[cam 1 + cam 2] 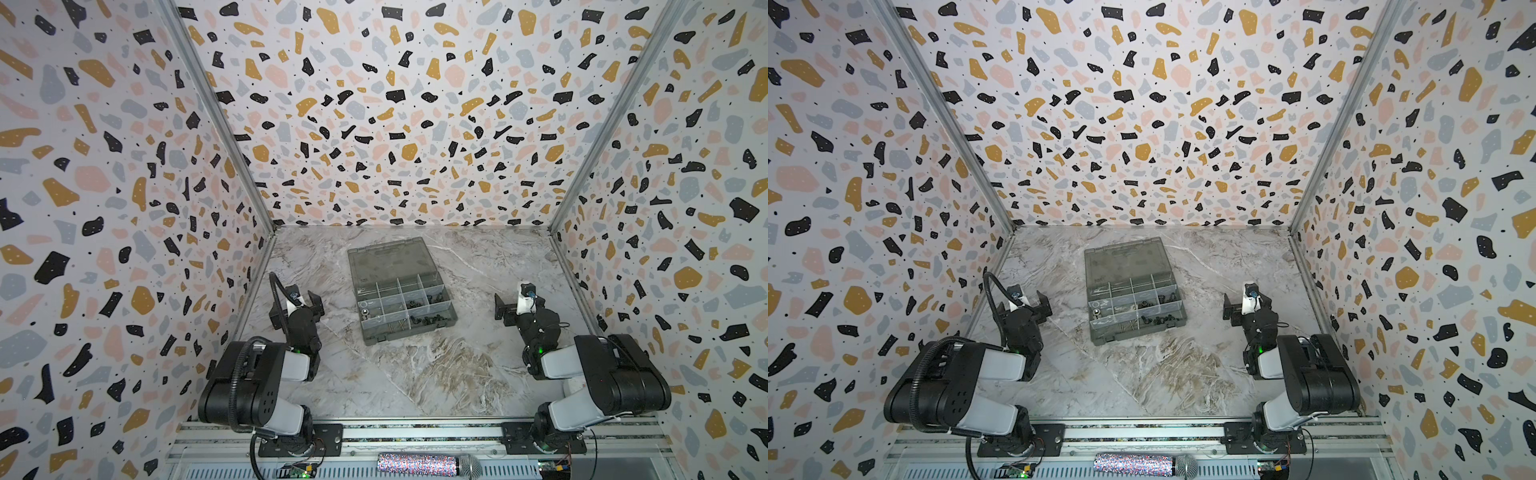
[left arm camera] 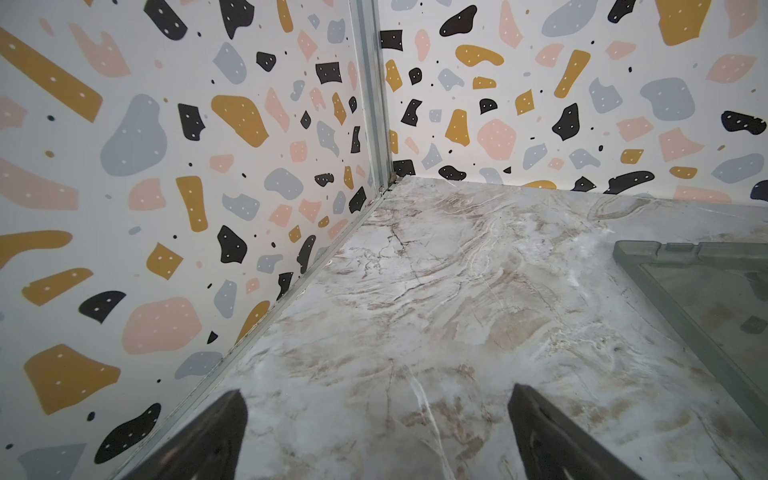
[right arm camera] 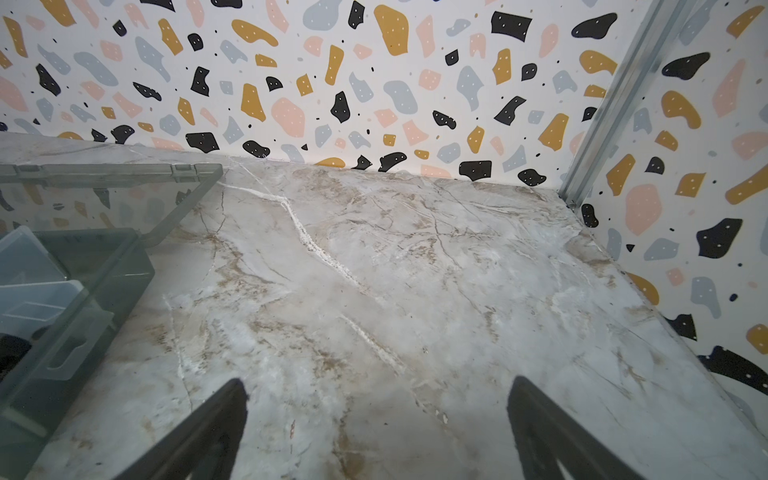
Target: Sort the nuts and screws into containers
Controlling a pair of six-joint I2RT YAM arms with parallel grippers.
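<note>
A smoky-grey organizer box [image 1: 409,332] [image 1: 1133,334] sits mid-table with its lid [image 1: 386,257] [image 1: 1125,257] folded flat toward the back wall. Pale walls divide it into containers. Small black screws and nuts lie in the front right container [image 1: 428,320] [image 1: 1156,320] and in the one behind it [image 1: 434,298]; at this size I cannot tell them apart. A shiny silver nut [image 1: 364,311] sits at the left. My left gripper [image 1: 297,309] [image 1: 1022,308] [image 2: 376,390] is open and empty, left of the box. My right gripper [image 1: 519,309] [image 1: 1246,309] [image 3: 377,380] is open and empty on the right.
Terrazzo-patterned walls close in the marble tabletop [image 1: 415,374] on three sides. An aluminium rail [image 1: 415,432] runs along the front, with a glitter-wrapped microphone [image 1: 428,463] lying below it. The left wrist view shows the lid [image 2: 706,291]; the right wrist view shows the box wall [image 3: 83,291].
</note>
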